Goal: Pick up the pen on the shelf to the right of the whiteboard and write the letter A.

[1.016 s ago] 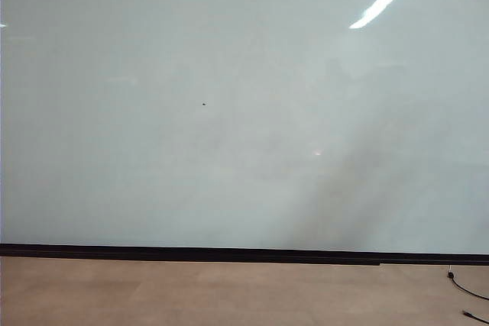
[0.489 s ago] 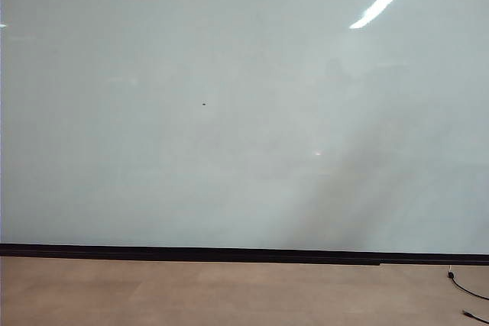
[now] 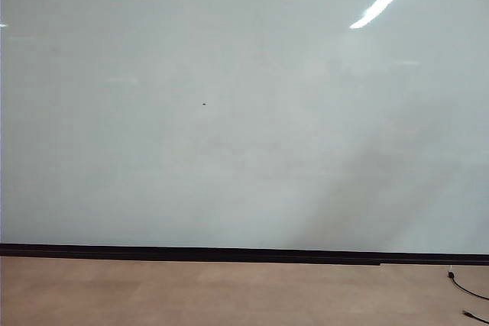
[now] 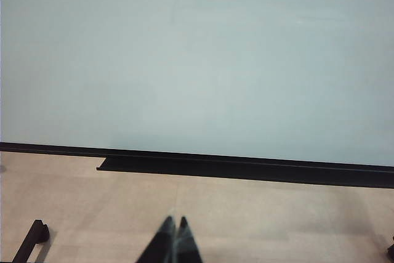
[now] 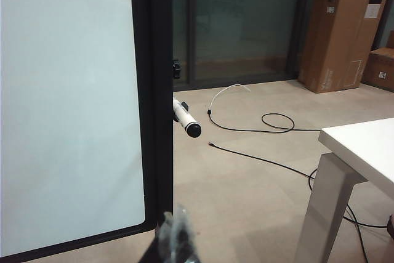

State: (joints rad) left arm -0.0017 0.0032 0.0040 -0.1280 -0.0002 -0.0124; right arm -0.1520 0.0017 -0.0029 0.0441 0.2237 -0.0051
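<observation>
The whiteboard (image 3: 244,112) fills the exterior view, blank except for a tiny dark speck (image 3: 204,103); no letter A is in view. Neither gripper appears in that view. In the right wrist view the pen (image 5: 184,118), white with a dark end, juts out from the black frame at the whiteboard's (image 5: 68,90) right edge. My right gripper (image 5: 174,218) is blurred, shut and empty, well short of the pen. In the left wrist view my left gripper (image 4: 175,220) is shut and empty, pointing at the whiteboard's (image 4: 197,60) lower edge above the floor.
A black strip (image 3: 244,253) runs along the board's bottom. Right of the board stand a white table (image 5: 363,146) and cardboard boxes (image 5: 345,32), with cables (image 5: 271,121) on the floor. A black foot (image 4: 34,238) sits on the floor by the left gripper.
The dim shadow on the right part of the board has faded and shifted right. The small bright spot right of the board's middle is gone in the exterior view.
</observation>
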